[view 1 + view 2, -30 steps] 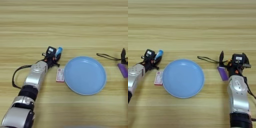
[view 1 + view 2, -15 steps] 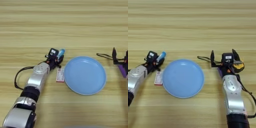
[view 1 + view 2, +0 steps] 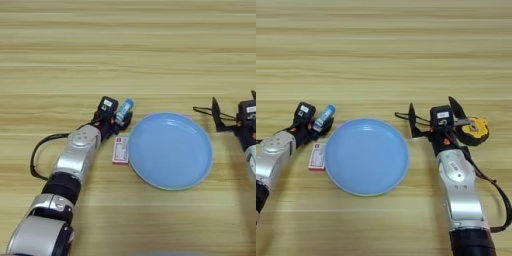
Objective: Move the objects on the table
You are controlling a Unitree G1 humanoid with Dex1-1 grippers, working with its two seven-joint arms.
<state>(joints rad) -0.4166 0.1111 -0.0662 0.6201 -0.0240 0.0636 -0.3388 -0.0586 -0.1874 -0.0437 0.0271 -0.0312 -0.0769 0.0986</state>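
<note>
Trouble is most likely at the left gripper (image 3: 119,119), which sits at the blue tube (image 3: 124,109) just off the left rim of the blue plate (image 3: 170,150), near the middle of the table (image 3: 128,50). Its black fingers are opening at the tabletop to release the tube, though I cannot tell how clear of it they are; a brush against the round body could tip the tube or make it roll as they draw away. The flat red-and-white box (image 3: 120,150) lies just below that gripper, touching or almost touching the plate's rim, so a low sweep of the wrist could push it under or against the plate.

Toward the right edge of the tabletop, the right gripper (image 3: 432,117) stands released, its 2 fingers spread wide, with the yellow-and-black tape measure (image 3: 474,131) just to its right. The black strap (image 3: 401,117) trails left of the fingers toward the plate. Judging from this, a finger could snag that strap and drag the tape measure sideways, or knock it further right.
</note>
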